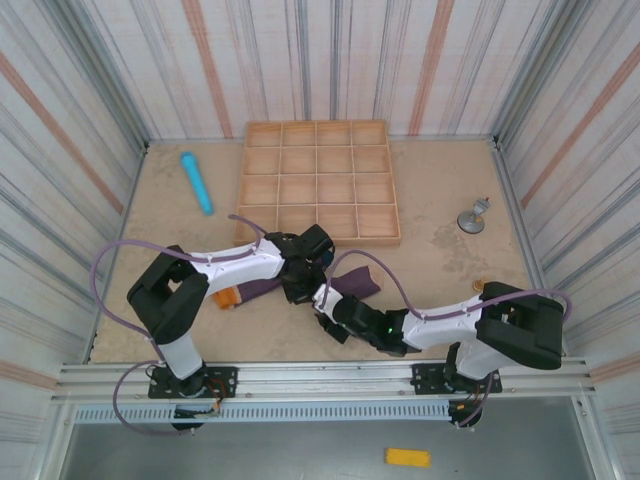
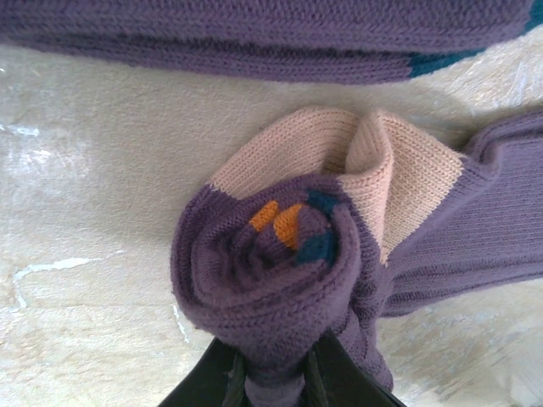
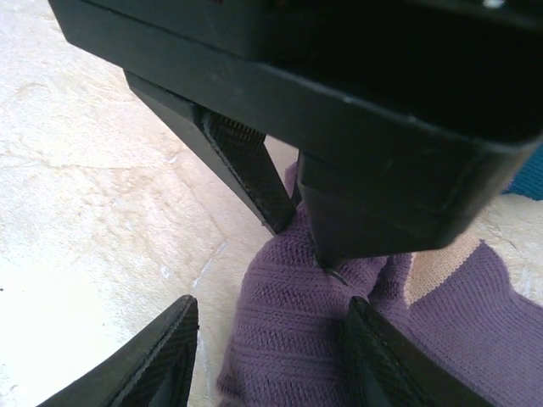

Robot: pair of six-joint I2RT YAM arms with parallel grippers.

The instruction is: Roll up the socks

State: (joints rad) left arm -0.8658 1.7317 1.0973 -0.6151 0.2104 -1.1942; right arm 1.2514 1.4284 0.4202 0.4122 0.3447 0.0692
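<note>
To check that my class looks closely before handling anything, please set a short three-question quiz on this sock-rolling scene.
1. True or false: the light blue cylinder lies inside the wooden tray.
2. What does the left claw grip? A the rolled sock; B the cylinder; C the tray.
3. Right claw: are its jaws open or shut?
Key: 1 false, it lies on the table left of the tray; 2 A; 3 open.

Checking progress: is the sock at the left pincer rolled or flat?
Rolled: the sock forms a tight spiral, clamped in the left pincer.
</note>
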